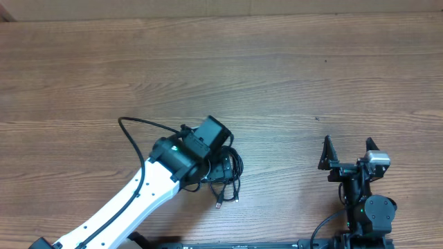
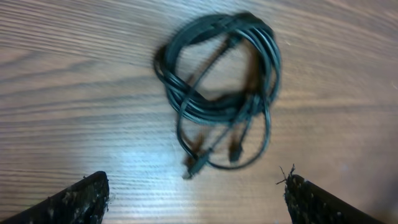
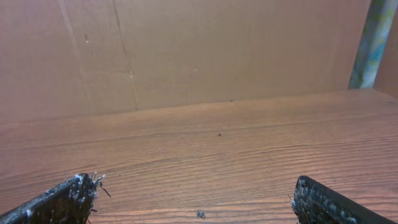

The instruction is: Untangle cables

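Observation:
The cables (image 2: 217, 93) lie in one tangled black coil on the wooden table, with small plug ends sticking out at its near side. In the overhead view the coil (image 1: 227, 178) is partly hidden under my left arm's wrist. My left gripper (image 2: 196, 193) hangs above the coil, open and empty, fingers wide apart. My right gripper (image 1: 348, 151) is open and empty at the table's front right, far from the cables; its wrist view (image 3: 194, 196) shows only bare wood between the fingers.
A brown cardboard wall (image 3: 199, 50) stands at the far edge of the table. A thicker black wire (image 1: 138, 135) loops off my left arm. My right arm's base (image 1: 367, 214) sits at the front right edge.

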